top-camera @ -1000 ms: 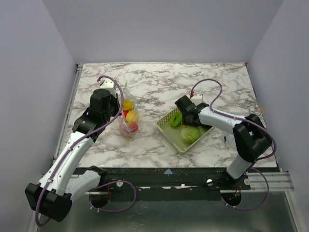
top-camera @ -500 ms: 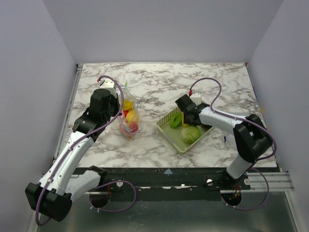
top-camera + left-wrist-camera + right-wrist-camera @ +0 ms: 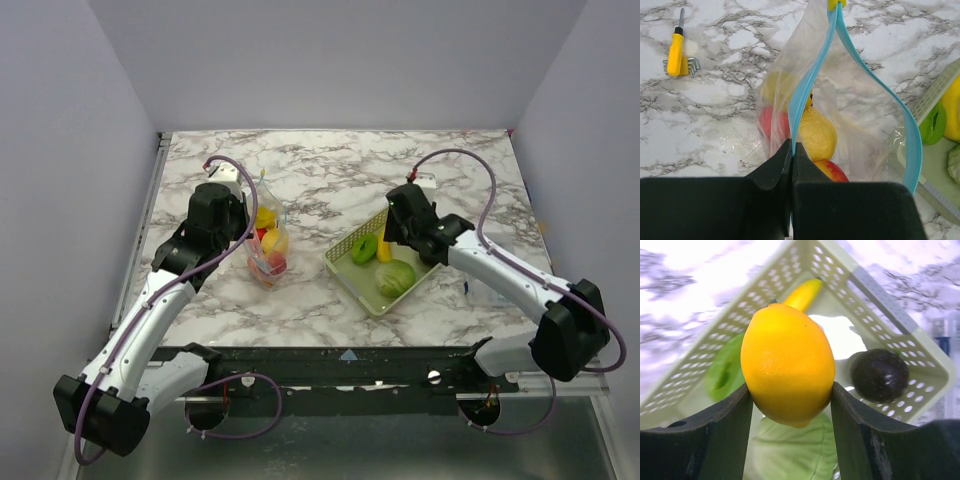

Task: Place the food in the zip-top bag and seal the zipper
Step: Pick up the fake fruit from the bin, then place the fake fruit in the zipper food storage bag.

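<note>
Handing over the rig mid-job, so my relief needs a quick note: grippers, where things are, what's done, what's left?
Left gripper: shut on the zipper, zip-top bag mouth open.
Right gripper: shut on a yellow lemon, over the basket.
Done: yellow and red pieces are in the bag.
Left: bag the lemon, the green pieces, the dark round piece and the long yellow piece, then seal the zipper.

The clear zip-top bag stands upright on the tabletop with its mouth gaping. Its light-blue zipper is unsealed, one lip pinched in the left end effector. Inside sit two yellow fruits and two red ones. A glossy lemon is clamped in the right end effector over the basket. In the basket lie a green pepper, a cabbage, a dark round fruit and a slim yellow piece.
</note>
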### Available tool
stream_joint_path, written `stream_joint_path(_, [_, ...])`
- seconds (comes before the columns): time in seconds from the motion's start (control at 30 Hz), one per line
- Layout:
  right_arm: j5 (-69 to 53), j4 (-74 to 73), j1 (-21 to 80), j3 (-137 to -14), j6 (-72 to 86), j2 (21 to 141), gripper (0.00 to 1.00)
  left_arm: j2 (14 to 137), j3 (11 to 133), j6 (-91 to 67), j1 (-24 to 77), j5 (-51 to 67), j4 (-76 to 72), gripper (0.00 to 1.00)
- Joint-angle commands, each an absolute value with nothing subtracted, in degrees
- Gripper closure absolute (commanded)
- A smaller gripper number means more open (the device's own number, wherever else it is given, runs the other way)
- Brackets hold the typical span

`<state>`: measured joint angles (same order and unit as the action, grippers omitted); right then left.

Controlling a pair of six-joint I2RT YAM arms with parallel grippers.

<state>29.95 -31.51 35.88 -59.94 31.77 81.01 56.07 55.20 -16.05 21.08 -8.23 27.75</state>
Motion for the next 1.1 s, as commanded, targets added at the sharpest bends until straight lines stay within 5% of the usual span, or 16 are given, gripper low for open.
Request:
stream_joint_path(0.0, [17.34,-23.21,35.46,-58.97,28.88,72.37,0.83,56.3,54.91,-15.82,20.57,-7.3,26.6,1.0])
stream_joint_path(0.17, [-4.81,-6.55,35.5,-53.36,28.99,64.36,0.83,56.26,54.88,-15.91,20.43,-6.95,26.59,1.0])
stream_joint_path(0.4, [-31.82,10.43,36.09,-54.86,38.72,69.91,0.83,56.04,54.93,-16.08,20.36,-6.61,26.57,1.0])
stream_joint_path(0.73, [-34.24,28.64,41.62,-60.45,52.98,81.81,0.82,55.63,54.84,-16.17,20.04,-6.68,26.45,1.0])
stream_joint_path(1.07, [-20.28,17.93,47.86,-71.13,52.39,91.01,0.76,55.45,54.84,-16.26,19.95,-6.33,26.44,1.0])
